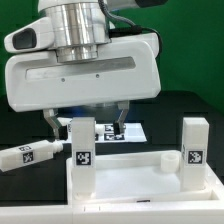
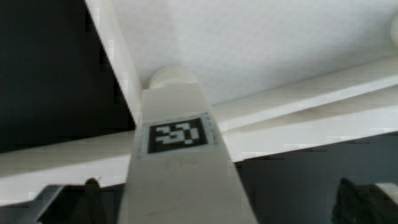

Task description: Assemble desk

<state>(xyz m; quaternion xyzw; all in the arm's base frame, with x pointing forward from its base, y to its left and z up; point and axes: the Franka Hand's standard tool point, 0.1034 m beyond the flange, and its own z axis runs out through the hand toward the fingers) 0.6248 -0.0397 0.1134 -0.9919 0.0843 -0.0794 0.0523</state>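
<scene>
The desk's white rimmed tabletop panel lies flat at the front. Two square white legs with black-and-white tags stand upright in it. One leg is at the exterior view's left and the other leg at the right. My gripper hangs just above the left one, open, with a dark finger on each side and a gap to the leg. In the wrist view that tagged leg runs down to the tabletop, and my gripper straddles it without touching.
A third tagged white leg lies on its side on the black table at the exterior view's left. A short round stub rises from the panel near the right leg. The marker board shows behind the fingers.
</scene>
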